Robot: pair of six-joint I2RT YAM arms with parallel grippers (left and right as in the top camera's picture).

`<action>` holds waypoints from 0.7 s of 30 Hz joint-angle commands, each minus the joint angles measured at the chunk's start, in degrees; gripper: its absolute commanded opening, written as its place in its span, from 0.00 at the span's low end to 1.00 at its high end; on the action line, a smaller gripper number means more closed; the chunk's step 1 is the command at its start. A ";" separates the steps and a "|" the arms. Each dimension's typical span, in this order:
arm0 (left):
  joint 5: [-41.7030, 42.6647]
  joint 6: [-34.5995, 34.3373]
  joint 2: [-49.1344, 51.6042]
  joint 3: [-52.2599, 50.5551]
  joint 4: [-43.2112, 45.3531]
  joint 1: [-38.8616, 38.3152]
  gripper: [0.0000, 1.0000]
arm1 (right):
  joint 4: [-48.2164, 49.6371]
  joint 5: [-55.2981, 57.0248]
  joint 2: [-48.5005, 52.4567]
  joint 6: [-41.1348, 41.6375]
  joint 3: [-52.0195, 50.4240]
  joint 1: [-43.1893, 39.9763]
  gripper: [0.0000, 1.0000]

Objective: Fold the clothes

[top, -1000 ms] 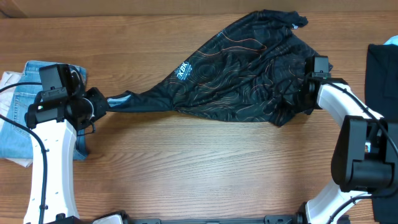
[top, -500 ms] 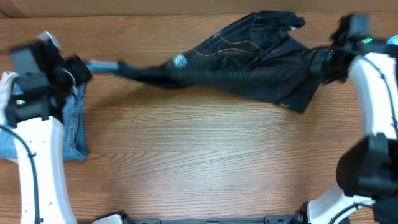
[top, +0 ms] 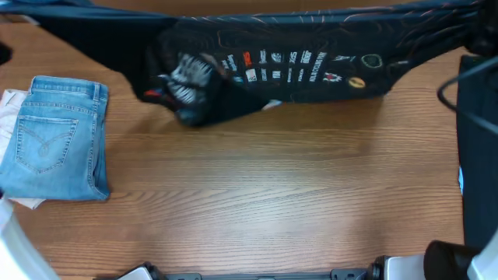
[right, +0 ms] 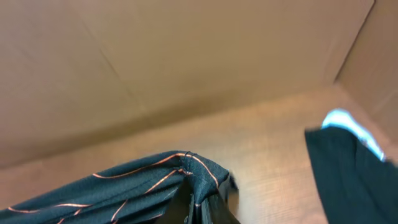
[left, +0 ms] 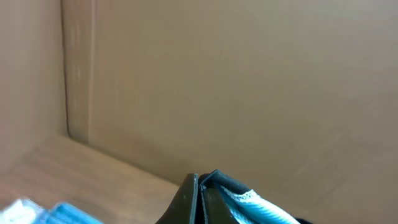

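We're holding the jersey (top: 311, 47) stretched out at 12 o'clock, left gripper (left: 199, 185) and right gripper (right: 191, 186) each pinching an edge. No folds yet.

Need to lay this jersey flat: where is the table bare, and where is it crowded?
The table is bare across its middle and front, bordered by the jeans on the left, dark fabric at the right edge and the stretched jersey along the back. The left is crowded: jeans on a white cloth.
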 commanded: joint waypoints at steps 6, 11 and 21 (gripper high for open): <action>7.19 0.90 -0.76 7.43 -2.40 2.89 0.04 | 1.16 1.86 -2.71 -0.50 4.48 -0.50 0.04; 10.75 0.96 2.64 7.43 -4.24 1.66 0.04 | 0.68 1.84 1.44 -0.50 4.46 -0.48 0.04; 13.35 3.72 17.35 7.43 -0.94 -8.66 0.04 | 3.39 1.81 17.29 -0.48 4.42 -0.48 0.04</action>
